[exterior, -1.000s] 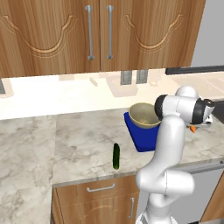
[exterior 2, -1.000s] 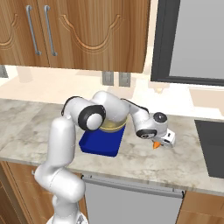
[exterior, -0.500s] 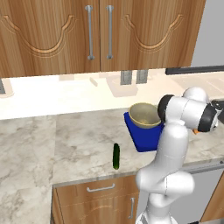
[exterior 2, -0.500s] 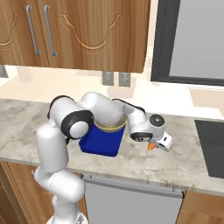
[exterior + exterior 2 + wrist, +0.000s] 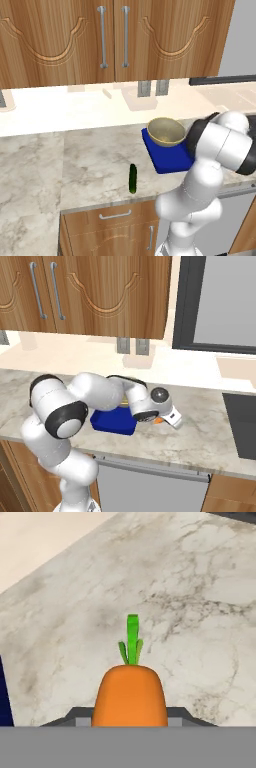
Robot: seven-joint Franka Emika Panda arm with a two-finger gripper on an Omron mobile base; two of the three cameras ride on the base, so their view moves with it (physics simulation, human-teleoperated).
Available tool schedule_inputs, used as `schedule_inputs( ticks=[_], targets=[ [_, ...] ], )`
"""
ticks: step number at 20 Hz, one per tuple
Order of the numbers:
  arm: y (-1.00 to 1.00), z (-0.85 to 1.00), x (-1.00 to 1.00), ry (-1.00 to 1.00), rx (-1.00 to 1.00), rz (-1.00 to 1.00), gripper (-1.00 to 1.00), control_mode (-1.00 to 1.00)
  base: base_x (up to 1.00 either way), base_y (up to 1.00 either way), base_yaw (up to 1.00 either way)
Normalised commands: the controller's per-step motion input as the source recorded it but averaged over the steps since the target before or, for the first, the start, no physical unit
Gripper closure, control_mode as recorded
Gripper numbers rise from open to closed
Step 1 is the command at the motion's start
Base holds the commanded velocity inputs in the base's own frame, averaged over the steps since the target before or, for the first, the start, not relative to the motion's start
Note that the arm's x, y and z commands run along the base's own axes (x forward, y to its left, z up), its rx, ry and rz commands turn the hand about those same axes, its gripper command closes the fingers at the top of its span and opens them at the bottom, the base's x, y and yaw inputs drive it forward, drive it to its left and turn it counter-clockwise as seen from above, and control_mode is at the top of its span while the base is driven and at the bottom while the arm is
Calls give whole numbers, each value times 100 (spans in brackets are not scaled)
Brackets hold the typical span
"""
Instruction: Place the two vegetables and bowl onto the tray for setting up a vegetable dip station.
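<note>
We find the tool (image 5: 166, 419) low over the marbled bench (image 5: 75, 165), just to the right of the tray (image 5: 112, 422) in the right base view. In the hand view a carrot (image 5: 131, 694) sits between the two dark fingertips (image 5: 77, 717), which press against its flanks on either side; we record the tool as clamped on the carrot. The carrot is bright orange, broad and rounded at the shoulder, with a short tuft of green stalks standing from its top and pointing away from the camera. Behind it lies bare marbled bench. In the right base view only a small orange sliver of it shows beside the wrist. Whether the carrot touches the bench or is clear of it, we cannot tell.

The tray is deep blue, shallow and rectangular, with a low rim and rounded corners, and lies flat on the bench. The bowl (image 5: 166, 131) stands upright on its far end: round, tan outside, paler at the rim, olive-brown within.

The cucumber (image 5: 132, 178) lies on the bench near the front edge, apart from the tray on its left. It is slim, dark green, and shorter than the tray.
</note>
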Motion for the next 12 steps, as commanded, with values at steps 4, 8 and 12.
schedule_inputs(
  ticks=[4,8,12],
  targets=[
    [45,0,-6,1,-2,-24,100,-100,0,0,0],
    [21,-5,-1,5,0,-34,100,-100,0,0,0],
    [21,27,-9,-1,20,-19,100,-100,0,0,0]
  ],
)
